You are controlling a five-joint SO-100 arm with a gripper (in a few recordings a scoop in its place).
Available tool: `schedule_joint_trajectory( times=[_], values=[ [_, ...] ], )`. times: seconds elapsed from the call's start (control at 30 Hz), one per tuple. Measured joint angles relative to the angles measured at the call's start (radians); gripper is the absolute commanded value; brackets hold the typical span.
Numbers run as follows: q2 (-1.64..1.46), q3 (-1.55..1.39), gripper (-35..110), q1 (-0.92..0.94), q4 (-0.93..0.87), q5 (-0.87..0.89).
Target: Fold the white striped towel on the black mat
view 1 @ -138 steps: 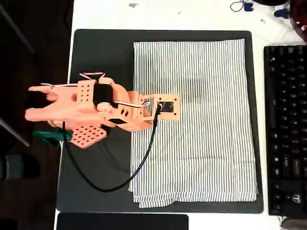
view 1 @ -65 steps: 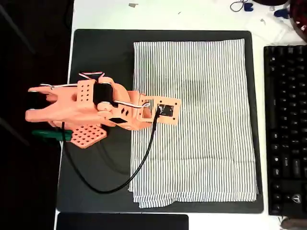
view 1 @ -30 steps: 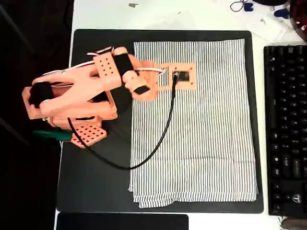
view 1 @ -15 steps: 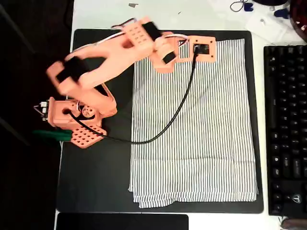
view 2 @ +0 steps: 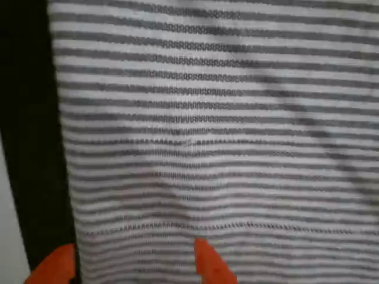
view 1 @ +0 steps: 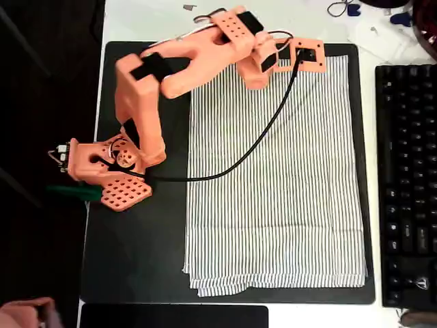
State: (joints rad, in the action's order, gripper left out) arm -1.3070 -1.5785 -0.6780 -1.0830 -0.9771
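The thin white towel with fine dark grey pinstripes (view 1: 276,178) lies flat and spread on the big matte black rectangular mat (view 1: 140,239), toward the mat's right side in the overhead view, its layered edges at the bottom. The orange arm reaches from its base at the left up to the towel's top edge. In the wrist view the orange gripper (view 2: 133,263) hovers close over the cloth by its edge — fingertips (view 2: 207,263) apart, holding nothing. A black keyboard (view 1: 406,184) sits right of the mat.
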Motion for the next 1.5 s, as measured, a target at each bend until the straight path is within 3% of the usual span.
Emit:
schedule_joint_trajectory(
  times=[0.27,0.43,0.77,1.13,1.5],
  values=[
    [0.181,0.144,20,0.008,-0.034,-0.025],
    [0.216,0.184,0,0.012,-0.034,-0.040],
    [0.202,0.210,0,0.014,-0.071,-0.029],
    [0.003,0.209,0,0.000,-0.275,-0.002],
    [-0.301,0.198,0,0.241,-0.451,-0.147]
  ],
)
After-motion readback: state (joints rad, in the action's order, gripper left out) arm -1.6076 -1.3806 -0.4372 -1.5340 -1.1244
